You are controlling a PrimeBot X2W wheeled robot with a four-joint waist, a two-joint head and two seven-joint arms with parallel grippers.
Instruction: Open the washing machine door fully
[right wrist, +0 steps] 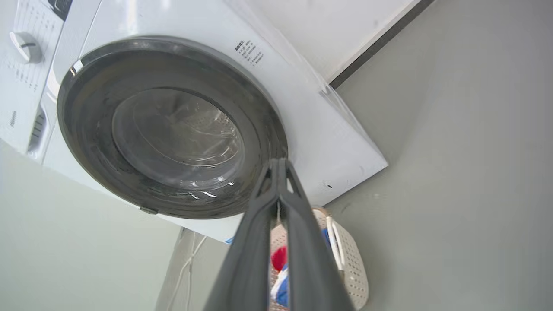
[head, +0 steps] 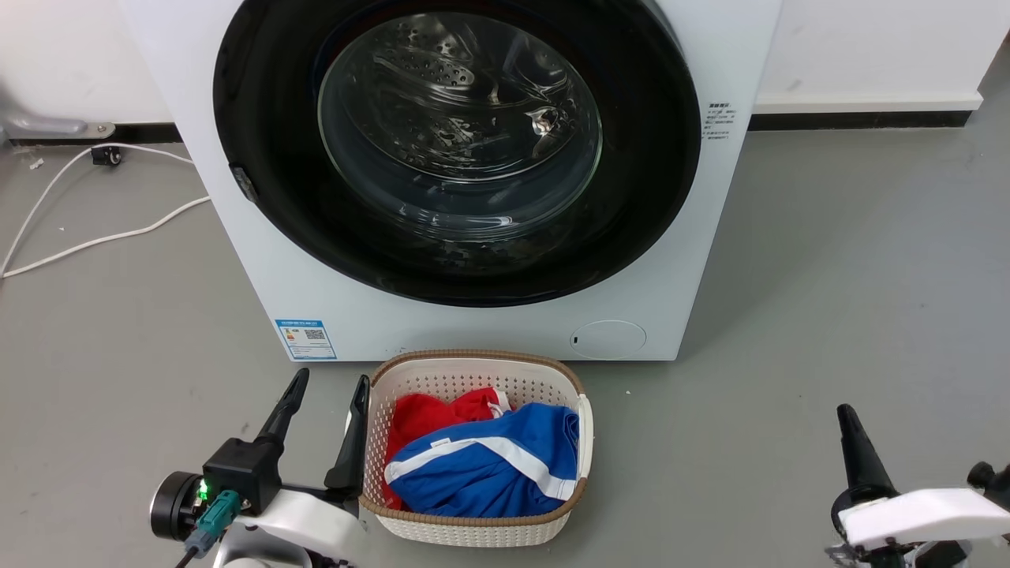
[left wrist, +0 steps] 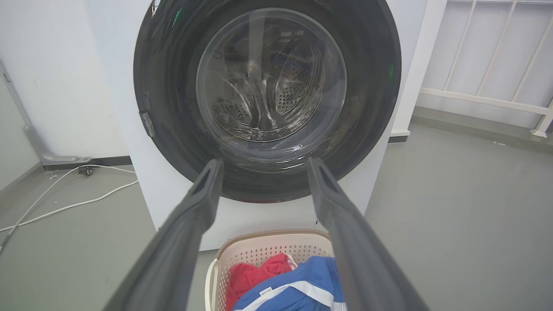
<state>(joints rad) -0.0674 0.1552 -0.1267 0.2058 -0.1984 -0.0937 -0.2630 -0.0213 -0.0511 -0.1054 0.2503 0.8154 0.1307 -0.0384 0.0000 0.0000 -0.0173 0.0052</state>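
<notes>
Washing machine door (head: 458, 150) shut flush on machine front (head: 710, 237), laundry basket (head: 481, 356) just below. Left gripper (head: 331, 380) low beside basket, jaws spread; right gripper (right wrist: 278, 166) jaws pressed together (empty). Risks: grip slipping off glossy rim, arm clipping basket, door stopping partway.

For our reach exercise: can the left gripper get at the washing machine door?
Probably yes: the left gripper is open, nothing stands between it and the washing machine door; the basket sits beside the gripper.
</notes>
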